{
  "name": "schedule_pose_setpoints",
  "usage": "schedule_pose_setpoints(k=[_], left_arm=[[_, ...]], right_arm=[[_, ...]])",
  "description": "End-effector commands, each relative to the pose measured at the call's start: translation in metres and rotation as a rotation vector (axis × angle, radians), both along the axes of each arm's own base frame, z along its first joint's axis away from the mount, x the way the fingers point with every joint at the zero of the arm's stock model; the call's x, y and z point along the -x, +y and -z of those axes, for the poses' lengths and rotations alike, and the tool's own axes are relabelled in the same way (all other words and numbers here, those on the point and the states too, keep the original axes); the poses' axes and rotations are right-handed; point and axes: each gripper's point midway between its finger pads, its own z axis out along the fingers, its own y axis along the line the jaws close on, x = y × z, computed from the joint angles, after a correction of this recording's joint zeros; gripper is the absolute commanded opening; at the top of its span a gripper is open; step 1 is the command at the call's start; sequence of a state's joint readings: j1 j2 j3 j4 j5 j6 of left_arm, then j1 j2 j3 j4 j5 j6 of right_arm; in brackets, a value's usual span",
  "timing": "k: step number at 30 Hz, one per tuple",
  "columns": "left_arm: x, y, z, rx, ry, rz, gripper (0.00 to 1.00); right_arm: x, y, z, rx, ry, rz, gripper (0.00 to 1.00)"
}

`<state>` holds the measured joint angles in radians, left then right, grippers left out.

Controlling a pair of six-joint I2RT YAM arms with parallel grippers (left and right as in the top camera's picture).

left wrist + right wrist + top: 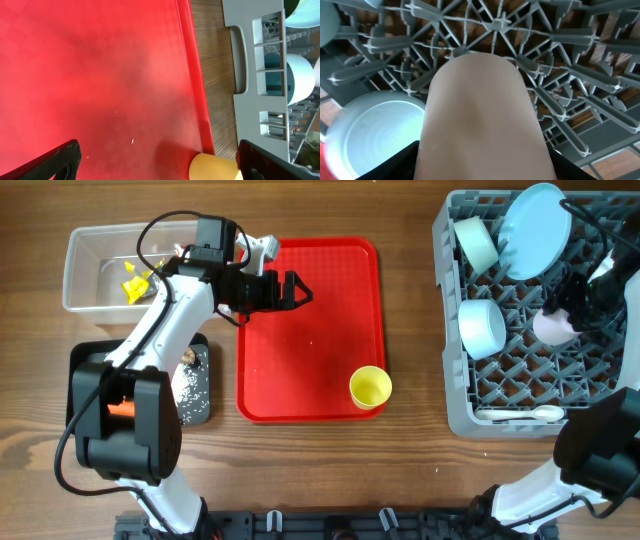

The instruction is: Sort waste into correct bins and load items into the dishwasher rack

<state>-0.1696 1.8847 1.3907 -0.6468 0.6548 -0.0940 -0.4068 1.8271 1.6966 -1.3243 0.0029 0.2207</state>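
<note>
Overhead and wrist views of the table; all positions are given from the red tray (300, 340). The left gripper (298, 288) hovers over the tray's far left part, jaws spread wide and nothing between them. In the left wrist view its dark fingertips (57, 160) stand at opposite lower corners with bare red surface between. The yellow cup (370, 387) stands mouth up on the tray's near right corner. The dishwasher rack (447, 405) lies right of the tray, parted from it by a strip of wooden table (410, 300). Within the rack, the light blue plate (535, 230) leans on edge at the far end. The far bowl (476, 242) and the near bowl (482, 328), the first pale green, the second light blue, lie on their sides along the rack wall nearest the tray. The white spoon (520, 414) lies flat along the rack's near edge. The right gripper (566, 308) is inside the rack on the side away from the tray, closed around the pink cup (553, 328); the right wrist view shows the cup between the two fingers above the grey lattice. Left of the tray's far end, the clear tub (90, 250) holds a crumpled yellow wrapper (133, 283). Left of the tray's near end, the black tray (202, 342) carries white rice grains (190, 385) and a small brown lump (187, 357); the left arm hides most of it.
</note>
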Motion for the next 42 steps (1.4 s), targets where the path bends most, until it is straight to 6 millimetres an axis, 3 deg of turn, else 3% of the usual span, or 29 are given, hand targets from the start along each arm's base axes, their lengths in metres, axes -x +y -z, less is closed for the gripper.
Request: schedule_pose_setpoints(k=[1, 17, 19, 20, 23, 31, 35, 39, 42], left_arm=[[-0.002, -0.002, -0.014, 0.002, -0.043, 0.009, 1.0], [-0.002, -0.002, -0.014, 0.002, -0.043, 0.009, 1.0], [-0.002, -0.002, -0.014, 0.002, -0.043, 0.009, 1.0], [-0.002, -0.002, -0.014, 0.002, -0.043, 0.009, 1.0], [-0.002, -0.002, -0.014, 0.002, -0.043, 0.008, 1.0], [-0.002, -0.002, -0.014, 0.002, -0.043, 0.009, 1.0], [-0.002, -0.002, -0.014, 0.002, -0.043, 0.009, 1.0], [-0.002, -0.002, -0.014, 0.002, -0.043, 0.008, 1.0], [-0.002, -0.002, -0.014, 0.002, -0.043, 0.009, 1.0]], right_arm=[[0.005, -0.01, 0.006, 0.038, 0.05, 0.024, 0.53], [0.013, -0.003, 0.05, 0.005, 0.087, 0.035, 0.52], [0.012, -0.003, 0.05, 0.006, 0.083, 0.036, 0.62], [0.012, -0.003, 0.05, 0.006, 0.083, 0.036, 0.72], [0.012, -0.003, 0.05, 0.006, 0.083, 0.036, 0.84], [0.005, 0.004, 0.049, -0.036, 0.053, 0.018, 0.88], [-0.004, 0.012, 0.026, -0.08, -0.005, -0.005, 0.88], [-0.015, 0.032, -0.034, -0.118, -0.205, -0.056, 0.89], [-0.016, 0.069, -0.08, -0.165, -0.366, -0.175, 0.9]])
